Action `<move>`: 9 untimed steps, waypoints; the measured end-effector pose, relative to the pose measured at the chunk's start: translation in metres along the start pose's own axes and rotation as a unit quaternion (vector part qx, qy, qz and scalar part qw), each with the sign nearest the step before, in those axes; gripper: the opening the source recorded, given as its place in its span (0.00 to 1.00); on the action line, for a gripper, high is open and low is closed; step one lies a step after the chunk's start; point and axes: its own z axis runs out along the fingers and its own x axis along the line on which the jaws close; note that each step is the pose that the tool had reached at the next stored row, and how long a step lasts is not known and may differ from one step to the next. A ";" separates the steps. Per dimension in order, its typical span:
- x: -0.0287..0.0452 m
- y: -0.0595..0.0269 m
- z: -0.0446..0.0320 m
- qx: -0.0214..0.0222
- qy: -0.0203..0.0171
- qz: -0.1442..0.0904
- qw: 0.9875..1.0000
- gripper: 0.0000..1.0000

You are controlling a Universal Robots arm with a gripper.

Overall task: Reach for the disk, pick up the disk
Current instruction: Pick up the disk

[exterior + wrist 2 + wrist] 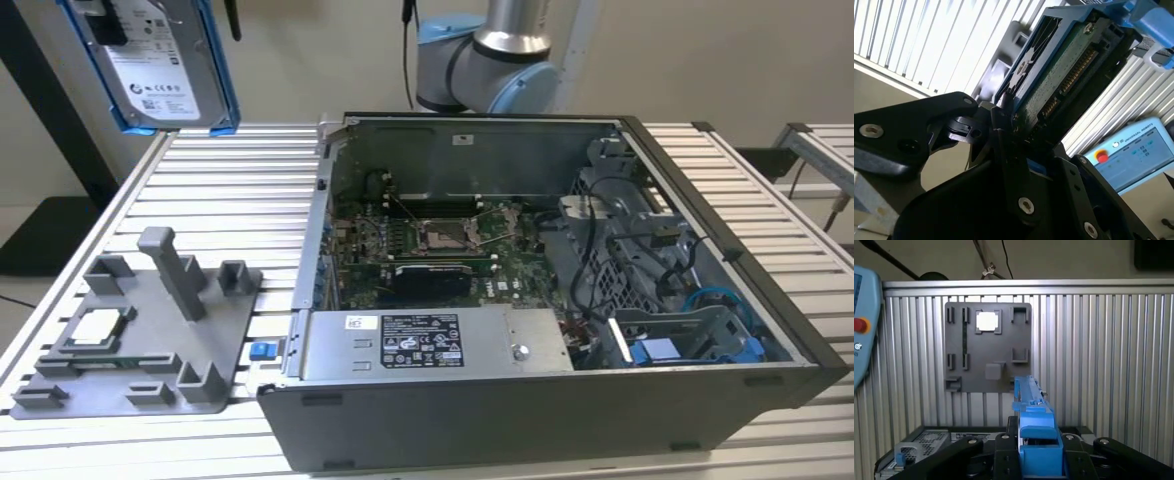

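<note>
One arm is working here, and I am watching its gripper clamping tight on the disk. In the second wrist view the black fingers are pressing against the drive's edge, with its green circuit board facing the camera. The arm's base joint is standing at the far side of the slatted table, behind the computer case. The disk is hanging upright at the exterior view's far left, label outward in its blue bracket, well above the table and touching nothing but the gripper. In the first wrist view I am seeing the bracket edge-on.

Going on from the exterior view's left, a grey fixture plate is lying flat at the near left, carrying a small white-topped chip in one pocket and an upright post. Just right of it the open computer case is sitting with its motherboard exposed and a blue bay in its near right corner. A teach pendant with a red button is showing beyond the disk in the second wrist view.
</note>
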 end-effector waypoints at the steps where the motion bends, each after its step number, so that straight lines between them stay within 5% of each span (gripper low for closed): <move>1: 0.0000 -0.0015 0.0000 0.000 0.000 0.000 1.000 0.00; 9: -0.0004 -0.0141 0.0002 0.000 0.000 0.000 1.000 0.00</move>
